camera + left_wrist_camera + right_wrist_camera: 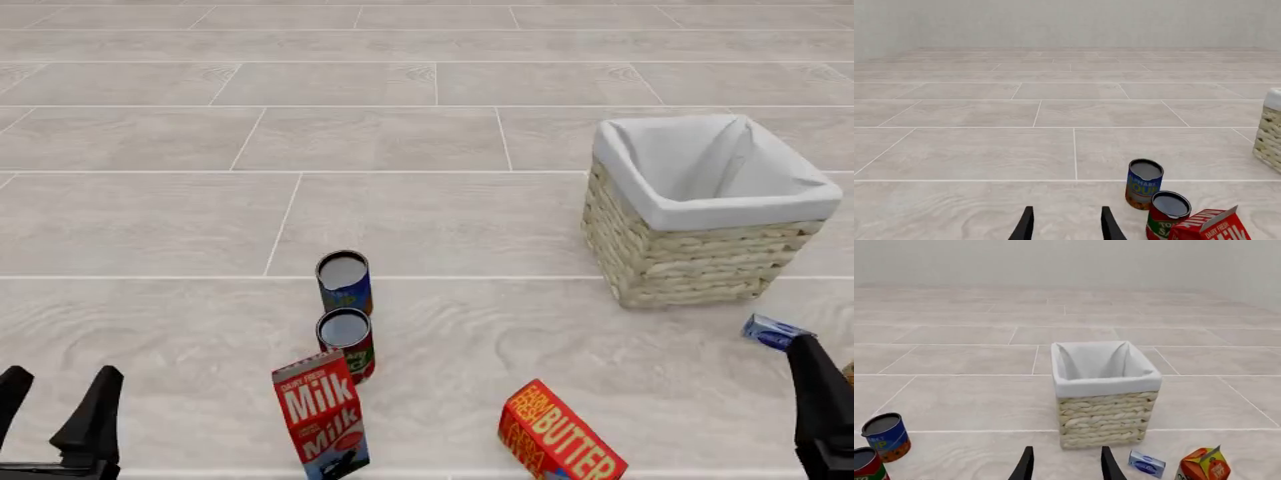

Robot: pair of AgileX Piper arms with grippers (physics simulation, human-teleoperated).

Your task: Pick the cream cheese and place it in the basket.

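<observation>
The cream cheese (774,332) is a small pale blue box lying flat on the floor, just in front of the basket's right corner. In the right wrist view the cream cheese (1146,463) sits a little right of my right gripper (1066,467), which is open and empty. The wicker basket (694,260) with a white liner stands upright, and the basket (1104,415) fills the middle of the right wrist view. Only one dark finger of my right gripper (827,395) shows at the front view's edge. My left gripper (54,405) is open and empty at the near left.
Two upright cans (344,280) (346,340) stand near the middle, with a red milk carton (320,415) in front of them. A red-orange butter box (561,435) lies nearer the right. An orange carton (1204,465) stands beside the cream cheese.
</observation>
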